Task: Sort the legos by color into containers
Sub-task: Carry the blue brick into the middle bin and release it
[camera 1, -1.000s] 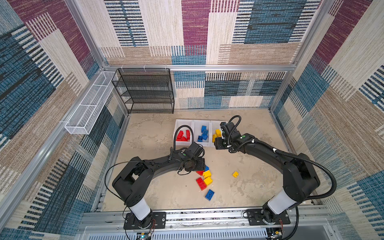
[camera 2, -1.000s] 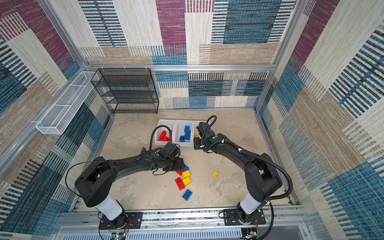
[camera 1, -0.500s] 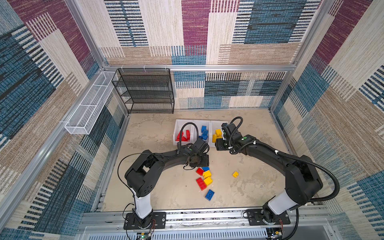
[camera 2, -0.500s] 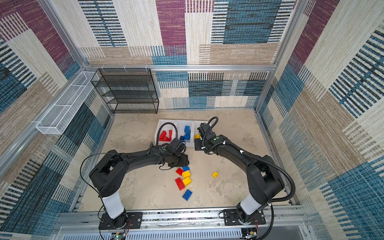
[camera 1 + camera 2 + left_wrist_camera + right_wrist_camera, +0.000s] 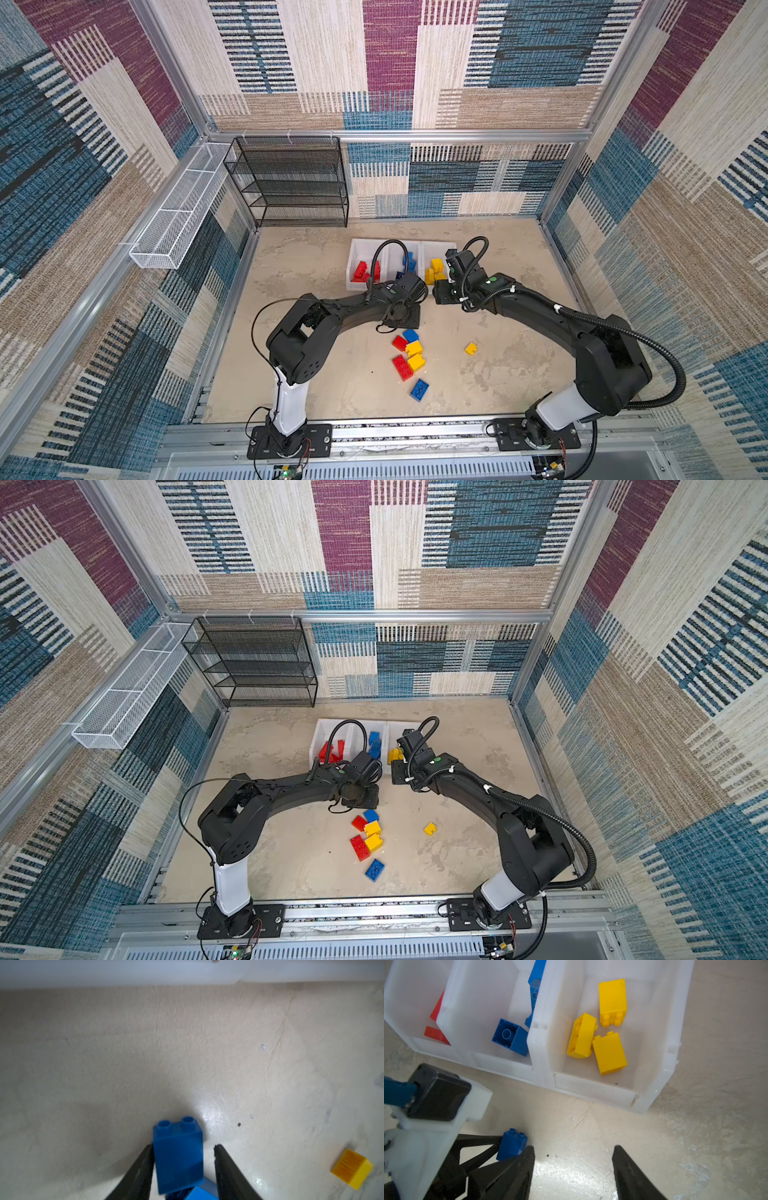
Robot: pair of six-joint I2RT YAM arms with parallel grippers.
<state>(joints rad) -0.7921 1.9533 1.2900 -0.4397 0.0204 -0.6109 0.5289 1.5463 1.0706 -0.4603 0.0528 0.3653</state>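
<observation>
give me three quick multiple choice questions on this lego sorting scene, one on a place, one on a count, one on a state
1. In a top view, where in the row of containers does the one holding the yellow legos sit?
A. left end
B. middle
C. right end

2. How many yellow legos show inside that container in the right wrist view?
A. one
B. three
C. five

3. How do the fingers of the right gripper stand?
A. apart, with nothing between them
B. shut on a yellow lego
C. shut on a red lego

Answers:
1 C, it closes the row on the right.
2 B, three lie close together on its floor.
3 A, only bare table shows between the fingers.
</observation>
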